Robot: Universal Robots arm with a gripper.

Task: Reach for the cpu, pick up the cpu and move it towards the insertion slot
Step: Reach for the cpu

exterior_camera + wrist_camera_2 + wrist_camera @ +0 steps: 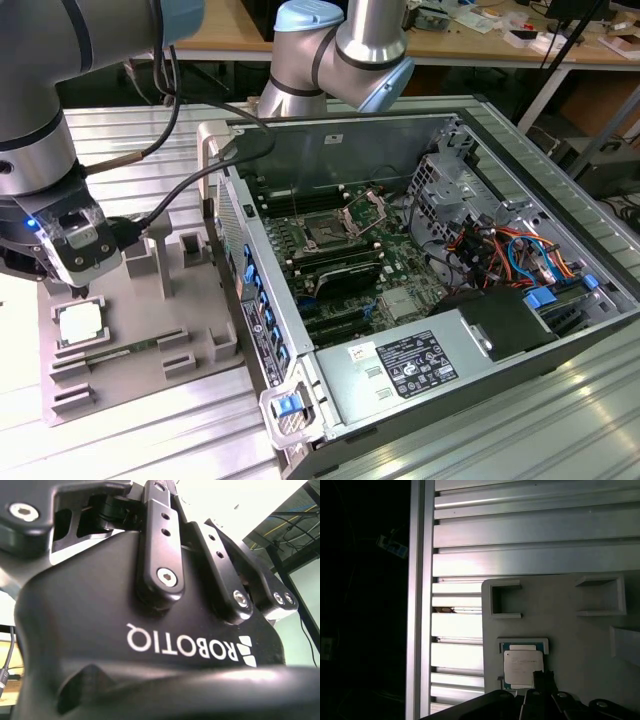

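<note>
Exterior view: the cpu [80, 325] lies flat in a recess of the grey fixture plate [130, 335] at the scene's left. The gripper [80, 289] hangs just above it; it is closed. The insertion slot [326, 232] sits well apart to the right, inside the open computer case [350, 140].

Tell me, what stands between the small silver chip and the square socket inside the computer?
In the exterior view, the grey holder's upright blocks and the case's side wall stand between the cpu and the insertion slot.
</note>
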